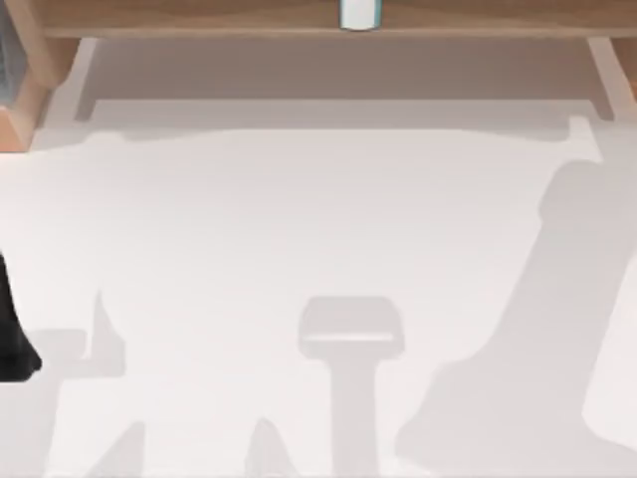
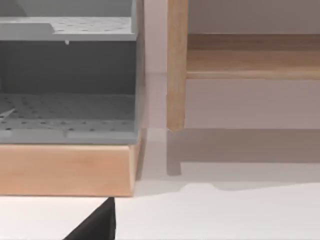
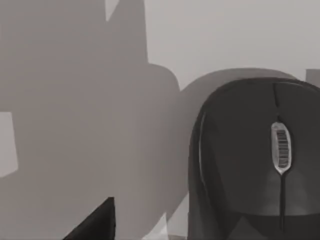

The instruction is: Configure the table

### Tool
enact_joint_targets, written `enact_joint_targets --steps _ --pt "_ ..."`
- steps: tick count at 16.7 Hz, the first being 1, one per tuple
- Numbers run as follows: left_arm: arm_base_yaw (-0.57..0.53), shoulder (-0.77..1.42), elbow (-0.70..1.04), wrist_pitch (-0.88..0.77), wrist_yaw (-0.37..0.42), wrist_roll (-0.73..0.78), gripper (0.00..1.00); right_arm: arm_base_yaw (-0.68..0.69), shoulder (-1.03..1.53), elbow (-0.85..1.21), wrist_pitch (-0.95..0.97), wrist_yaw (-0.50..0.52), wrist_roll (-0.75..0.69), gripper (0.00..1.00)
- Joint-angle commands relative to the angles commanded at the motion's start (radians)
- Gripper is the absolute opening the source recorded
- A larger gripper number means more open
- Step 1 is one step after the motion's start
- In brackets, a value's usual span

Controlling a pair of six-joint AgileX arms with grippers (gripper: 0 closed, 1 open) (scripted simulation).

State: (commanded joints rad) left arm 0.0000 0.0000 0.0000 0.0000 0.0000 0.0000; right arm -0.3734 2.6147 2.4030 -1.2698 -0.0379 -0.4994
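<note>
One white table (image 1: pixel 299 219) takes up nearly all of the top view, smooth and matte, with soft grey shadows (image 1: pixel 348 339) lying across its near half. Along its far edge runs a light-brown wooden ledge (image 1: pixel 199 18) carried on posts (image 1: pixel 605 80). On that ledge, about midway along, stands a small white object with a teal band (image 1: pixel 358 14); we cannot make out what it is. At the top view's left edge a dark shape (image 1: pixel 12 344) hangs over the table on the side of our left arm.

In the left wrist view, a dark wedge at the picture's edge is the part of our left gripper (image 2: pixel 95 227) that we can see. We cannot tell how its jaws stand, or whether it has hold of anything. It faces a grey perforated rack (image 2: pixel 67 90) with two levels, seated in a light wooden base (image 2: pixel 65 170) that rests on the table. Just beside the rack, one post rises to the ledge.

In the right wrist view, a like dark wedge marks our right gripper (image 3: pixel 95 225), and again we cannot tell the state of its jaws. Near it a black computer mouse (image 3: pixel 240 165) lies flat on the table, its ribbed scroll wheel (image 3: pixel 282 147) facing up, partly in shadow.
</note>
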Motion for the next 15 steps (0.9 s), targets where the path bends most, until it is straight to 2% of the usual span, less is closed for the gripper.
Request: enact_joint_targets --steps 5,15 --pt "0.000 0.000 0.000 0.000 0.000 0.000 1.00 0.000 0.003 -0.001 0.003 0.000 0.001 1.00" --pt "0.000 0.000 0.000 0.000 0.000 0.000 1.00 0.000 0.003 -0.001 0.003 0.000 0.001 0.25"
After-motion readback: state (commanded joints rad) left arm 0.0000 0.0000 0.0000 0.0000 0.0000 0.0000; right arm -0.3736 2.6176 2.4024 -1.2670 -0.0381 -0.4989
